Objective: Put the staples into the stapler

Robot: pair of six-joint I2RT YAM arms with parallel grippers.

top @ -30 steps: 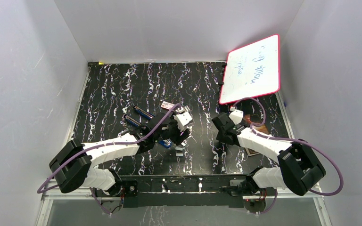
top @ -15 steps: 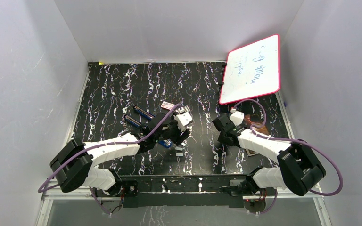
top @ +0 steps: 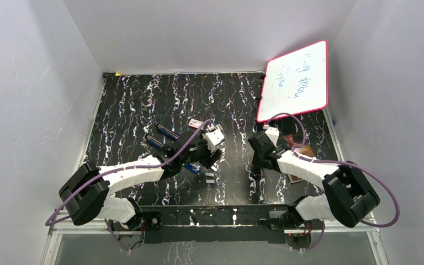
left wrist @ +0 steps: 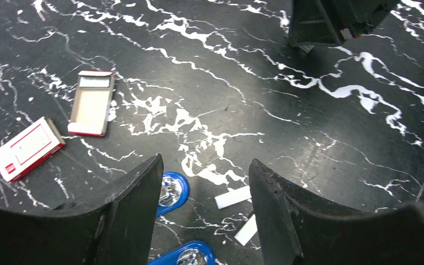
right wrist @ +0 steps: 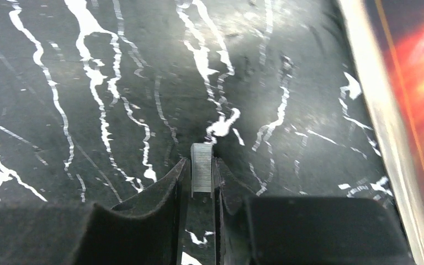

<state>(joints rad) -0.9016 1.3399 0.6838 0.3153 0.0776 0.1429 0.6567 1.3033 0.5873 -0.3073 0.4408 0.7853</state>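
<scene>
On the black marbled table (right wrist: pixel 88 83), the right gripper (right wrist: pixel 202 172) is straddling a short grey strip of staples (right wrist: pixel 201 165), its fingertips sitting close against both sides; whether they are actually pinching it cannot be told. The left gripper (left wrist: pixel 204 163) is hovering half open and empty above the blue stapler (left wrist: pixel 172 189). An off-centre squeeze could be sending the thin strip skidding away or snapping it apart

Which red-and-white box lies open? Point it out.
The tray-like box, hollow side up; the other box, nearer the left wrist camera, is closed, label showing.
</scene>
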